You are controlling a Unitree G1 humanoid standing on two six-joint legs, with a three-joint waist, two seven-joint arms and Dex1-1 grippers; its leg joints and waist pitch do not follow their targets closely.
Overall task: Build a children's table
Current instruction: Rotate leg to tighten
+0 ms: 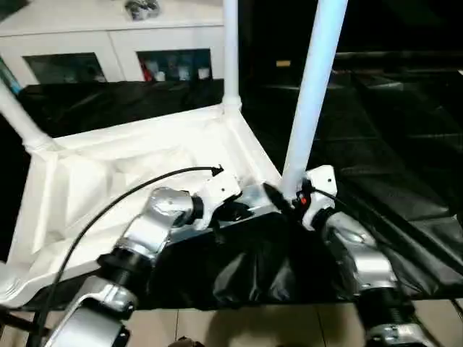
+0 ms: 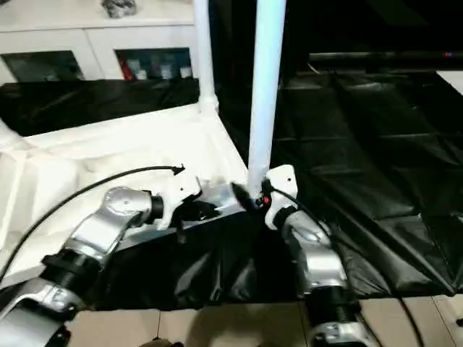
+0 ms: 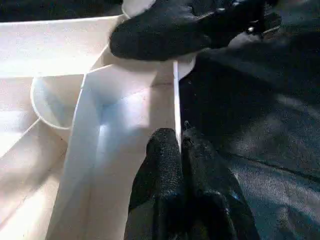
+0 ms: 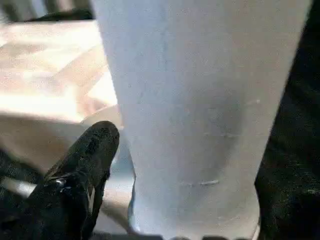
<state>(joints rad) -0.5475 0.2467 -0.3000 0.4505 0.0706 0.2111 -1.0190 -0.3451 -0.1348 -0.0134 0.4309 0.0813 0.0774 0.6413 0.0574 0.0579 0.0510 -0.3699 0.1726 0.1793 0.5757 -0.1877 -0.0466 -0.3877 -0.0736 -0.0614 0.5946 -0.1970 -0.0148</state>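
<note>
- The white plastic rectangular tabletop [image 1: 130, 173] lies ribbed side up on the black crinkled sheet [image 2: 376, 166].
- Its long white tubular legs stand in the far-left [image 1: 18, 116] and far-right [image 1: 230, 50] sockets, and a third leg [image 1: 311, 94] rises at the near-right corner; a fourth's base shows at the near-left corner.
- The left gripper [image 3: 180, 150] is pinched closed on the tabletop's near rim.
- The right gripper [image 1: 293, 202] brackets the third leg's base; whether it grips, I cannot tell.
- Open sheet lies rightward; the white glass-doored cabinet [image 1: 108, 43] stands beyond.
</note>
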